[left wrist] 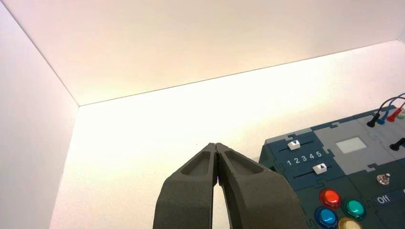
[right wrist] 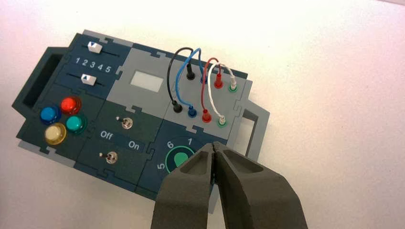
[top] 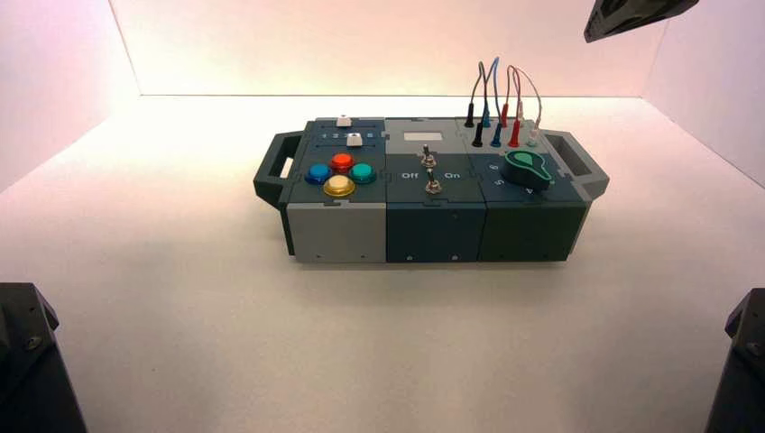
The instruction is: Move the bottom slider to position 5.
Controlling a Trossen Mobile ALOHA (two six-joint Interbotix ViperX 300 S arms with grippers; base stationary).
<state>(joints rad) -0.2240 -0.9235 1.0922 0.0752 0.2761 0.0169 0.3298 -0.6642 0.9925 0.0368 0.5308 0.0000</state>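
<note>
L. hand (left wrist: 216, 145) is held up off the box's L. side, tips pinched together w/ nothing between, prob. so it can nudge the slider rather than grip it. R. hand (right wrist: 214, 145), also closed & empty, hangs above the green dial (right wrist: 181, 160) side, prob. just waiting, since the job's at the other end. Bottom slider (left wrist: 320, 168) sits on the L. panel betw. the digit row & round btns, short of the 5 (left wrist: 318, 154); bare slot shows on the 5 side, so it likely needs only a small push toward the box's middle; brushing the btns in front is the risk. Box (top: 336, 233) stands flat on a pale, smooth counter (top: 379, 352), plain light walls (top: 379, 45) behind & at both sides, glare strongest toward the back.
</note>
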